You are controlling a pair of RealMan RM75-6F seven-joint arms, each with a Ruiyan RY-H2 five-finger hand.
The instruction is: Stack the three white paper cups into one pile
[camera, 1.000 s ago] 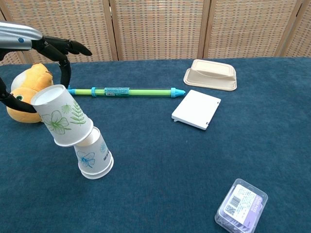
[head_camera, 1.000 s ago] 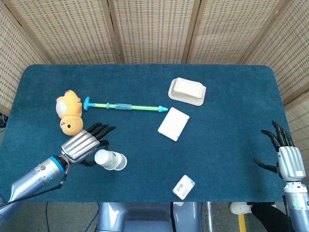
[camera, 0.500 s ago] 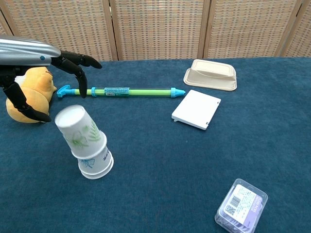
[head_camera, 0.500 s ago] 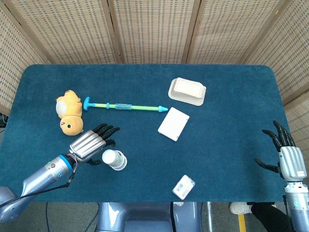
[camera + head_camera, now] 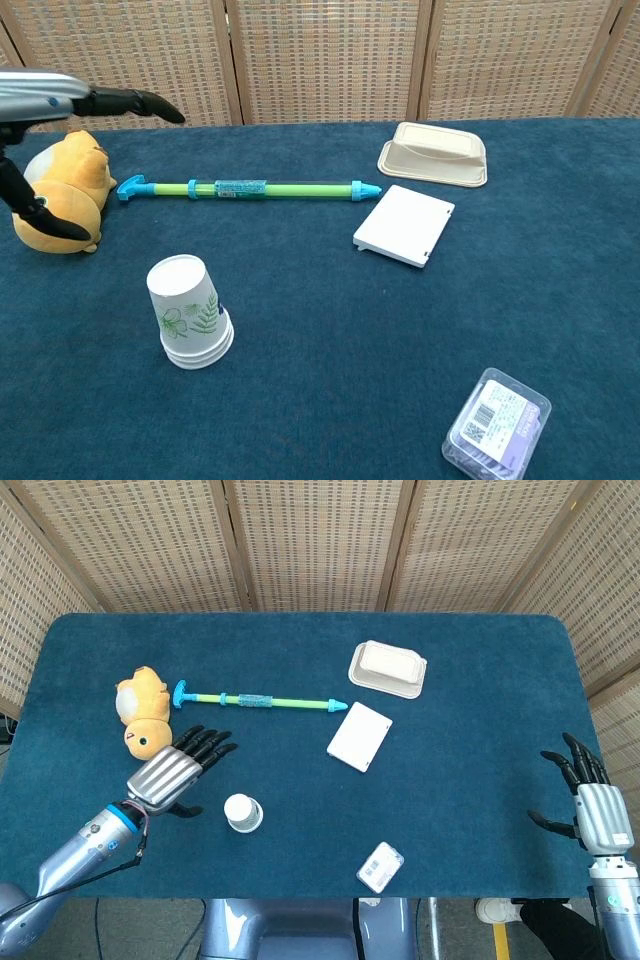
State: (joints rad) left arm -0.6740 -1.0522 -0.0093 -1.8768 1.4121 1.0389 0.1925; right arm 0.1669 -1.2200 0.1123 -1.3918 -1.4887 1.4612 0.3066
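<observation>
Left hand (image 5: 172,773) open, left of cup stack (image 5: 241,812).

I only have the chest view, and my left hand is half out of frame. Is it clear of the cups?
Observer: Yes. In the head view the left hand is open and apart from the cup pile, which lies to its right, nearer the front edge.
Operator: Where's the right hand? I can't see it.
Observer: The right hand is at the right edge of the table, fingers spread, holding nothing.
Operator: Any loose cup outside my frame?
Observer: None that the head view shows; the pile is the only place with cups.
</observation>
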